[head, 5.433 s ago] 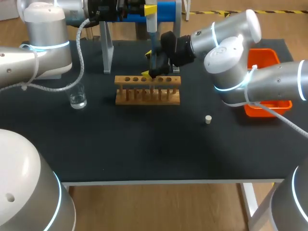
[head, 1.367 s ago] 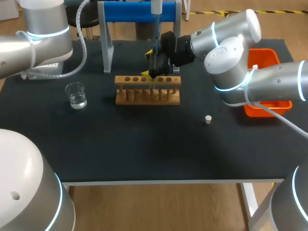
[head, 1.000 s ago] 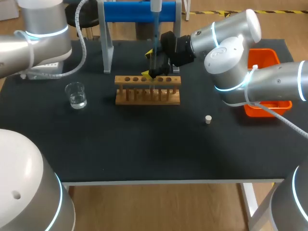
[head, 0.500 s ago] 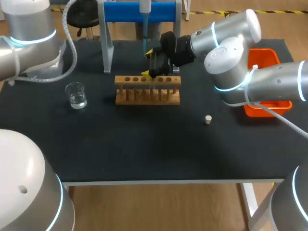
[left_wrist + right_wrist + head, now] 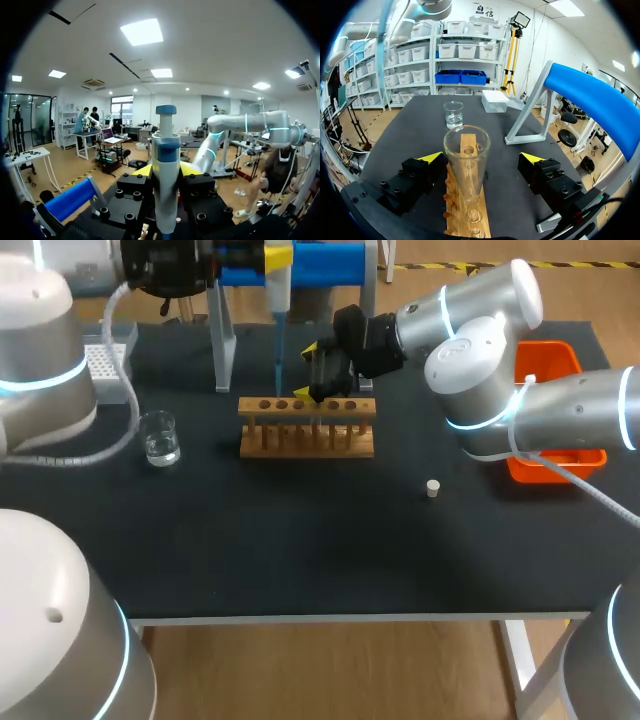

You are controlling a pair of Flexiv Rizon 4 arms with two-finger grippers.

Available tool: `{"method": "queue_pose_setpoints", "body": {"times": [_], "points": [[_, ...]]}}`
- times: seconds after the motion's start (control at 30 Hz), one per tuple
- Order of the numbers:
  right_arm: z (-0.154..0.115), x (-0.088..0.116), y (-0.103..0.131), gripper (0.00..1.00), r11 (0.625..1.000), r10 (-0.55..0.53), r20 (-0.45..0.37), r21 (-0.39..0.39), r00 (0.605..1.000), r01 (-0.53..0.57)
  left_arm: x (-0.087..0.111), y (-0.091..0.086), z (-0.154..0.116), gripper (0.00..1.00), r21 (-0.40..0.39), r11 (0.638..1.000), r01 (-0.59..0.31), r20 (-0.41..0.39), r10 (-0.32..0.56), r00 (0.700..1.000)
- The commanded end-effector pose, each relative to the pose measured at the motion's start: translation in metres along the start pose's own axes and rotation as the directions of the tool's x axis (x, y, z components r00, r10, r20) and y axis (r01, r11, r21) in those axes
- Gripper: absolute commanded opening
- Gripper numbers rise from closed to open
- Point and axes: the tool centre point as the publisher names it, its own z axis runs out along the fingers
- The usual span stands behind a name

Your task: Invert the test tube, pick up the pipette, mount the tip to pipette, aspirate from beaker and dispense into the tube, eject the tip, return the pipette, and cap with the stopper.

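Right now the relation that matters is tip vs tube mouth. L arm (image 5: 40,370) carries the pipette (image 5: 278,285) w/ its long axis vertical, plunger end up. The L jaws pinch the body from both sides, which is plain in the L wrist view. The mounted tip (image 5: 277,355) hangs down above and in front of the wooden rack (image 5: 307,438). Its end is off to the L-arm side of the test tube (image 5: 466,170), near but not over the mouth.

The tube stands upright in the rack, mouth up, between the R jaws. Those are spread wide, a yellow pad (image 5: 432,157) on either side w/ clear gaps, so they bracket it w/o gripping. R arm (image 5: 480,360) comes in across the back of the counter (image 5: 300,560).

Can't tell from any view if there's liquid in the tube or tip. If dispensing is due, I judge it needs a short sideways shift toward the R jaws, then straight down the tube's axis. The mouth is narrow, so alignment matters. If that's done, eject comes next, and the orange bin (image 5: 560,344) lies well apart at the R side, a long reach for L arm. The beaker (image 5: 160,440) sits on the L side, well apart from the rack. The stopper (image 5: 432,488) lies alone on the counter, nearer R arm.
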Motion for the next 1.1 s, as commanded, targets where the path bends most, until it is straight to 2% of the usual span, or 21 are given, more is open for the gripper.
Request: {"method": "queue_pose_setpoints", "body": {"times": [0.03, 0.17, 0.4, 0.7, 1.1], "points": [[-0.001, -0.001, 0.000, 1.00, 1.000, 0.000, -0.003, 0.002, 1.000, 0.000, 0.023, 0.024, 0.001, 0.00, 0.033, 0.999, -0.001, 0.061, -0.001, 0.998], [-0.001, -0.001, 0.000, 1.00, 1.000, 0.000, -0.003, 0.002, 1.000, 0.000, 0.036, 0.041, 0.012, 0.00, 0.040, 0.999, 0.002, 0.025, -0.003, 1.000], [-0.001, -0.001, 0.000, 1.00, 1.000, 0.000, -0.003, 0.002, 1.000, 0.000, 0.050, 0.055, 0.027, 0.00, 0.042, 0.999, -0.029, -0.001, 0.029, 1.000], [-0.001, -0.001, 0.000, 1.00, 1.000, 0.000, -0.003, 0.002, 1.000, 0.000, 0.058, 0.058, 0.038, 0.00, 0.038, 0.994, -0.098, -0.009, 0.099, 0.995], [-0.001, -0.001, 0.000, 1.00, 1.000, 0.000, -0.003, 0.002, 1.000, 0.000, 0.061, 0.063, 0.042, 0.00, 0.018, 0.993, -0.114, -0.036, 0.115, 0.993]]}}
